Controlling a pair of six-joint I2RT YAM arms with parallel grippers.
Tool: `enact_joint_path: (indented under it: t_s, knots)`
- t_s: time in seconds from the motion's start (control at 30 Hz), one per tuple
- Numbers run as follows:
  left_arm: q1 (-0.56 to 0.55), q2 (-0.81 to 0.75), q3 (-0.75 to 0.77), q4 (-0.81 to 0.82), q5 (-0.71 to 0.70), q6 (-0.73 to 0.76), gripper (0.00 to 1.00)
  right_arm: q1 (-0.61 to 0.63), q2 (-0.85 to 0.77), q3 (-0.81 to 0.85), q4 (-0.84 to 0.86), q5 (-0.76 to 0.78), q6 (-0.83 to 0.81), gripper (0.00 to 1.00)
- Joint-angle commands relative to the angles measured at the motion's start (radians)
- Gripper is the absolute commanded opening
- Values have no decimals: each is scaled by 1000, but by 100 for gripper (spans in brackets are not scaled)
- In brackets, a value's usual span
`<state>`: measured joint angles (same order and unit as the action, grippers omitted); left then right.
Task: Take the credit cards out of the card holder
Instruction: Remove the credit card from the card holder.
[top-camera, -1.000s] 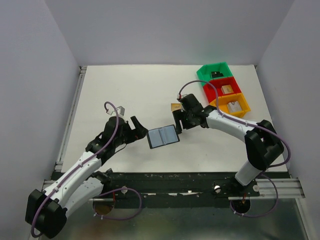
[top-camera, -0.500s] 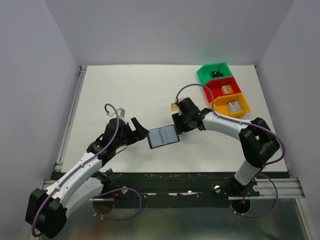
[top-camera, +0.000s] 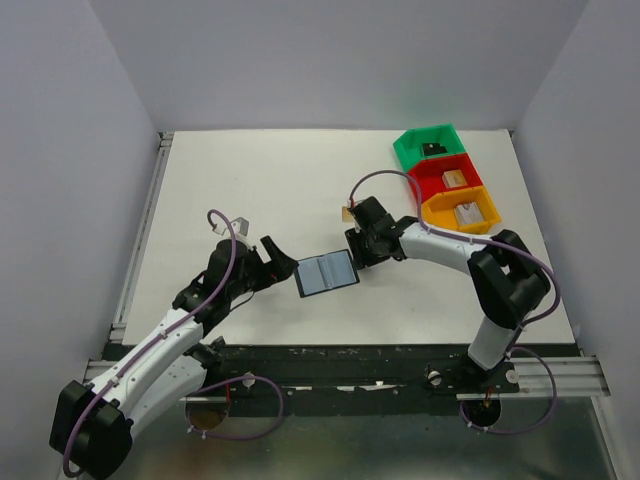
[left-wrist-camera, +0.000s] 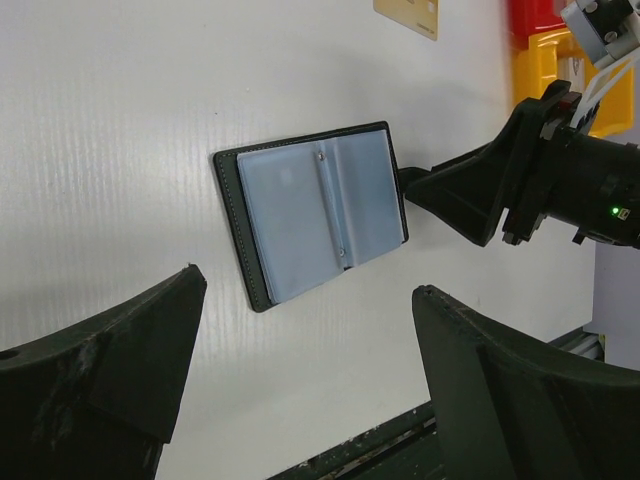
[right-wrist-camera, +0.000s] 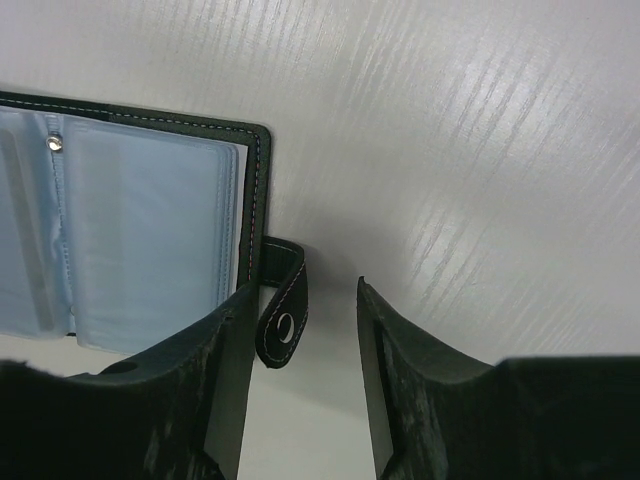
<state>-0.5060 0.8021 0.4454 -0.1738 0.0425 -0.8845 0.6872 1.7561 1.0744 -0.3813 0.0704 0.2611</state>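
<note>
Each arm was built of white shell links joined by bulky black joints, the left arm (top-camera: 160, 345) and the right arm (top-camera: 450, 248) alike. A thin purple cable (top-camera: 225, 255) ran along each one, standing off in loose loops and curling again by the bases. The left tool (left-wrist-camera: 310, 380) had two broad, matte black, wedge-shaped fingers (left-wrist-camera: 100, 370) scuffed with pale marks. The right tool (top-camera: 352, 250) was black too, its fingers (right-wrist-camera: 400, 380) tapered with flat, recessed inner faces, and a small green light (left-wrist-camera: 612, 210) glowed on its black wrist housing.
</note>
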Motion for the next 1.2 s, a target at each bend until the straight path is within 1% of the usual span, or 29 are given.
enact_joint_path:
  t_s: [0.0,0.1,0.23,0.5,0.63,0.7,0.8,0.83,0.9,0.97,1.07,1.17]
  knots:
    - [-3,-14,-17,22,23,-11,98,6,25,35,18,8,1,51]
    - [-3,-18,-24,25,23,-14,98,3,34,41,18,11,1,51]
    - [-3,-18,-30,26,22,-16,98,3,39,50,18,9,0,45]
    - [-3,-12,-39,45,26,-22,97,5,42,39,21,8,0,27]
    - [-3,-1,-31,60,42,-7,97,5,20,27,21,-7,3,14]
    - [-5,19,-7,63,65,28,95,3,-7,15,24,-24,3,8]
    - [-12,72,62,19,65,76,95,5,-50,-10,36,-63,-8,0]
    - [-12,91,87,7,65,84,95,5,-66,-19,36,-63,-8,0]
    - [-14,129,111,7,65,87,96,5,-92,-36,45,-148,-26,0]
    - [-16,166,121,31,88,81,98,5,-116,-53,48,-196,-36,0]
    - [-12,221,105,153,166,59,99,3,-158,-82,51,-241,-51,0]
    - [-2,265,67,299,224,-13,99,8,-191,-111,59,-257,-65,0]
